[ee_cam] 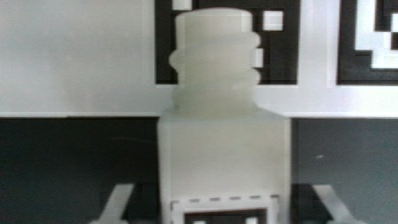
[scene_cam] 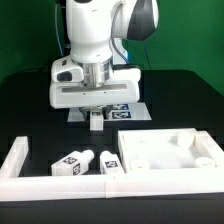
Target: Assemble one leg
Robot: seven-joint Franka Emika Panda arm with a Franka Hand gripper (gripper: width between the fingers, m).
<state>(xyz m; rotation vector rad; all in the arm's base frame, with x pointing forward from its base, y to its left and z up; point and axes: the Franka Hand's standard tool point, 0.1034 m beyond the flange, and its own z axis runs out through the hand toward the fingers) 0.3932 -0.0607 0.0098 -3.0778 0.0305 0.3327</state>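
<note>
holding the leg point(ee_cam: 217, 120) clamped between its fingers, the gripper point(scene_cam: 95, 119) hangs above the marker board point(scene_cam: 127, 108) toward the tabletop's far edge; the leg's long axis lies roughly level, threaded end toward the far edge.

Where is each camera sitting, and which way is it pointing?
Exterior view: off the arm, facing its front across the table; shows the arm and pincer low at the marker board.
Wrist view: on the wrist, looking down on the leg and that board; the pincer hardly shows.
Shared: the marker board.
</note>
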